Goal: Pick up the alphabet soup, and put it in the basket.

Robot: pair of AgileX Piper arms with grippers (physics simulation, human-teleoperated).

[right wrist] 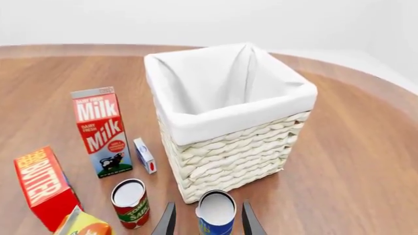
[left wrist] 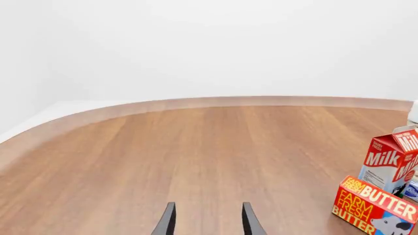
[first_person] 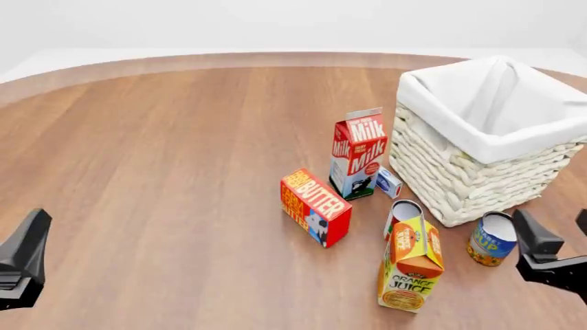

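The soup (first_person: 491, 239) is seen upright on the table (first_person: 174, 151), just off the basket's (first_person: 491, 141) near corner, at about 6 o'clock from it in the front view. In the right wrist view the can (right wrist: 216, 214) lies between the two dark fingers (right wrist: 167, 223) of the right gripper (right wrist: 207, 223), which are spread on either side of it; whether they touch the label cannot be told. In the front view the right gripper (first_person: 557, 244) is found just at 3 o'clock of the soup.

A red-labelled can (first_person: 402, 214) stands at 9 o'clock of the soup, with the juice carton (first_person: 410, 265) just in front of it. The milk carton (first_person: 358, 152) is upright at 9 o'clock of the basket, a small blue-and-white box (first_person: 389, 183) lies between them, and the butter box (first_person: 315, 206) rests at 7 o'clock of the milk.

The left gripper (left wrist: 207, 223) is held with its fingers parted over bare wood, well apart from the group; nothing is between them. In the front view the left gripper (first_person: 23, 265) appears at the lower left edge.
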